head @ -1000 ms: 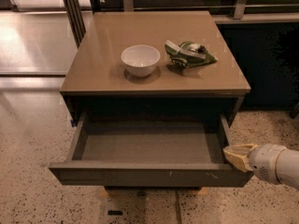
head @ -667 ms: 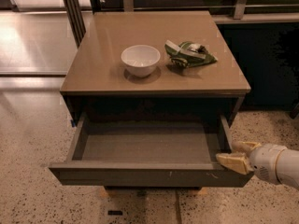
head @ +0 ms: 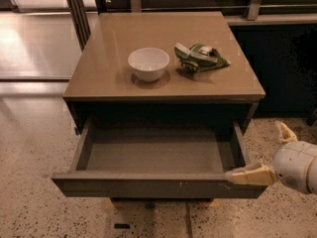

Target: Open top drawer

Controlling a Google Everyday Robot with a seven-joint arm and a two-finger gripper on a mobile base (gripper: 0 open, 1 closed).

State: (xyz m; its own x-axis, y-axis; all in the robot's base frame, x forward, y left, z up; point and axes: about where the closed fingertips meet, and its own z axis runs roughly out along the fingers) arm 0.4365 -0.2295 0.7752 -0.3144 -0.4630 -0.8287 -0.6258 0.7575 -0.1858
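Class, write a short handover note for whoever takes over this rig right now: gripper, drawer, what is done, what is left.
Gripper: open, at the right end of the top drawer front. One finger lies at the front's top edge; the other points up, clear of it.
Top drawer: pulled well out, grey interior showing.
On the cabinet: bowl and green packet, apart from each other.
Done: the drawer is open.
Left: probably only to back the gripper away from the front.
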